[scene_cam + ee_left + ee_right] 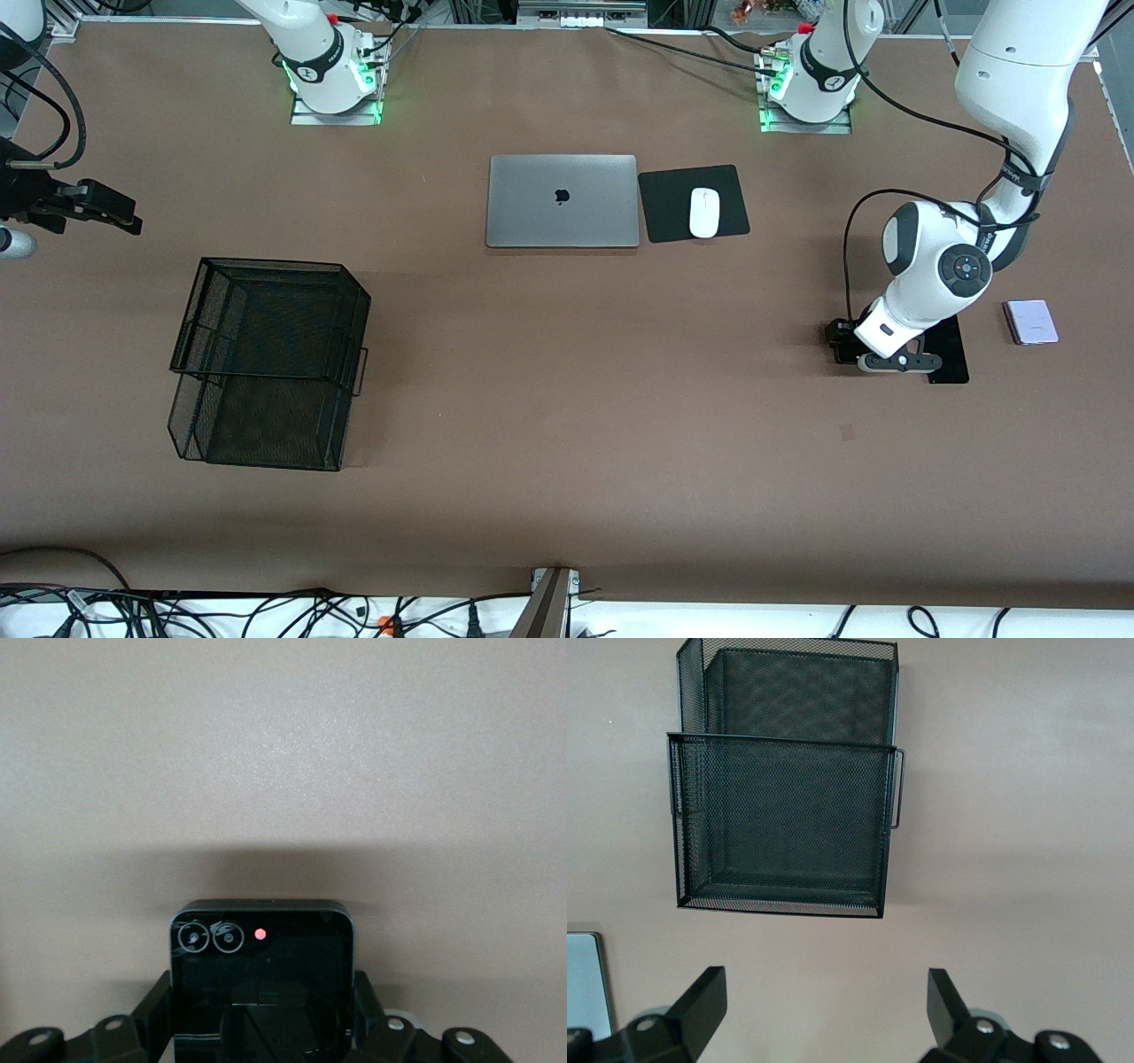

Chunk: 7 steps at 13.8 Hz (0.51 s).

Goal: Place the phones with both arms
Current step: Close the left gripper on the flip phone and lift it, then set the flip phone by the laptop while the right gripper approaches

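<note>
Mesh basket [266, 354] sits on the tabletop [567, 443] with nothing in it, left tool [261, 1036] pinches the small black phone [260, 983] low on the tabletop, right tool [824, 1010] waits, spread wide.

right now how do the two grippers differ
The left gripper is down at the table with its jaws closed on the small squarish black phone; the right gripper hangs in the air, jaws wide open and empty, with the black wire mesh basket in its view. Both are black two-finger grippers.
</note>
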Tool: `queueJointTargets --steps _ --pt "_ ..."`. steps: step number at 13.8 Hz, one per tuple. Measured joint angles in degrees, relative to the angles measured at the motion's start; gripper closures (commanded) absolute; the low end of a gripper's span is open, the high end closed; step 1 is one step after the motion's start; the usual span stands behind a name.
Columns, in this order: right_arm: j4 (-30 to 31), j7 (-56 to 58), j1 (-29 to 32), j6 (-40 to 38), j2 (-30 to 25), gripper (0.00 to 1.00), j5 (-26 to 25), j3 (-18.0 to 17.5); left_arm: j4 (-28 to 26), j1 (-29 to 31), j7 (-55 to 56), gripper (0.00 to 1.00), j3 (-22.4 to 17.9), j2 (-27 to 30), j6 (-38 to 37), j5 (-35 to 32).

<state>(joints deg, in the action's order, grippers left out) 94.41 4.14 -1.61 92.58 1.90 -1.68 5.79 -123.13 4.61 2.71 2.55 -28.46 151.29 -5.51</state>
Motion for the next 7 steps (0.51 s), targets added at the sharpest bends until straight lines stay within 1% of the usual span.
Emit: queueJointTargets --steps 2,3,4,6,7 --pt "0.0 0.0 0.0 0.0 0.0 0.0 0.0 0.0 0.8 -0.1 0.0 0.69 0.4 0.2 -1.4 0.0" --pt "0.0 0.0 0.0 0.0 0.0 0.0 0.0 0.0 2.2 -0.2 0.0 0.69 1.0 0.7 -4.4 0.0" --pt "0.0 0.0 0.0 0.0 0.0 0.0 0.0 0.0 4.7 -0.3 0.0 0.69 2.3 1.5 -9.3 0.0" --pt "0.0 0.0 0.0 0.0 0.0 0.0 0.0 0.0 11.2 -0.5 0.5 0.67 6.6 3.1 -20.3 0.0" --pt "0.0 0.0 0.0 0.0 0.0 0.0 0.0 0.0 14.2 -0.6 1.8 0.63 9.6 3.7 -23.9 0.0"
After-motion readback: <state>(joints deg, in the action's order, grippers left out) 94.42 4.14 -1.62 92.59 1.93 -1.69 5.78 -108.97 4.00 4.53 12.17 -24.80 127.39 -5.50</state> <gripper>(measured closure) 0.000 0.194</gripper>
